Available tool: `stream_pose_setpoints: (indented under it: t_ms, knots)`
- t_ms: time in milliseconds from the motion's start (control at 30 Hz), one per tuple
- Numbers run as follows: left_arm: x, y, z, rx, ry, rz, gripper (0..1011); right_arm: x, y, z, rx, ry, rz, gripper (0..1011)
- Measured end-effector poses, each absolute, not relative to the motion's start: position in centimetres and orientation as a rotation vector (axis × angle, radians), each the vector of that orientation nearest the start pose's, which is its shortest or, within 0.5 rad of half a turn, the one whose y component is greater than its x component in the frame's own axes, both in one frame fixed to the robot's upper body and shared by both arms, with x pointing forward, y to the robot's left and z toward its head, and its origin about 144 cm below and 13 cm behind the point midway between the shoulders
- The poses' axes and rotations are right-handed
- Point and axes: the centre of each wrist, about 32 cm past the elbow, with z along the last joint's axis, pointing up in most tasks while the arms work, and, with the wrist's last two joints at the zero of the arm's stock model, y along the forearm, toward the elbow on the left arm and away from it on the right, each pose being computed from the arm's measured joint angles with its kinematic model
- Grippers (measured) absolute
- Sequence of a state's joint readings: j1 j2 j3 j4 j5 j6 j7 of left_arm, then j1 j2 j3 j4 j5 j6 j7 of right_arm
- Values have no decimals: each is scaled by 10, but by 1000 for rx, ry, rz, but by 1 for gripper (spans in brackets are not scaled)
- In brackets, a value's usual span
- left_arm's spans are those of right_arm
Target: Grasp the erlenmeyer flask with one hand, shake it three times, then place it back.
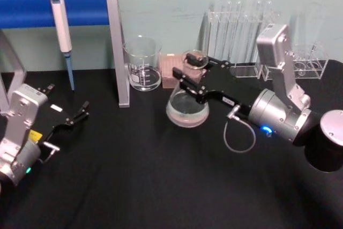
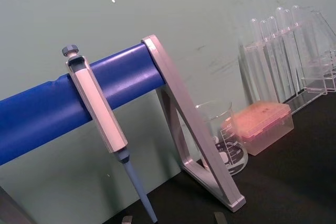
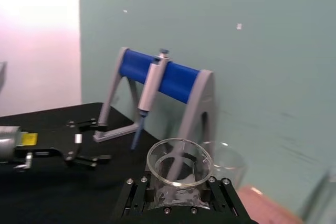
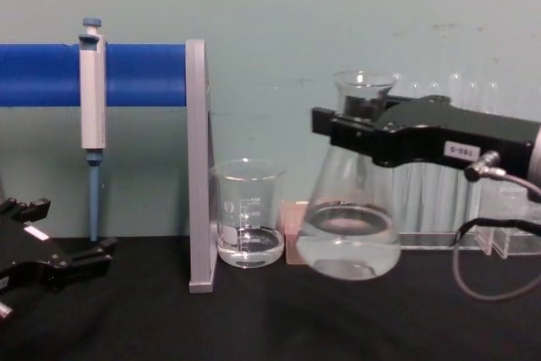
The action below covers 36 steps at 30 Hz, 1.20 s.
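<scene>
The erlenmeyer flask [image 1: 187, 108] is clear glass with a little clear liquid in its wide base, near the table's middle back. My right gripper [image 1: 195, 76] is shut on its narrow neck just under the flared rim, reaching in from the right. The chest view has the flask [image 4: 351, 226] slightly tilted in the black fingers [image 4: 338, 128]; whether its base touches the table I cannot tell. From the right wrist I look down onto the flask's rim [image 3: 178, 163]. My left gripper [image 1: 80, 112] rests open at the left over the black table, holding nothing.
A glass beaker [image 1: 143, 63] stands left of the flask, beside the grey post of a blue pipette stand [image 1: 118, 46] holding a pipette [image 1: 61, 25]. A pink box [image 1: 171, 68] and test tube racks [image 1: 241, 25] line the back. The black cylinder [image 1: 329, 143] at right is part of my right arm.
</scene>
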State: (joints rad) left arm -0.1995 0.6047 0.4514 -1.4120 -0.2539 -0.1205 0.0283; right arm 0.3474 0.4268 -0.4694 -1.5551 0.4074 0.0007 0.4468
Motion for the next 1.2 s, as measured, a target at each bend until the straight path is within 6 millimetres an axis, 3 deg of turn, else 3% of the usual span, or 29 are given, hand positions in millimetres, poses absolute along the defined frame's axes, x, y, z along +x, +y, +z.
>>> stream_pose_setpoints:
  t_ms: [667, 1200]
  knots:
    - [489, 310, 1140, 305, -285, 1248, 1001, 518, -240, 1223, -14, -176, -831, 456]
    - [489, 310, 1140, 304, -285, 1248, 1001, 516, -227, 1223, -13, -167, -765, 456]
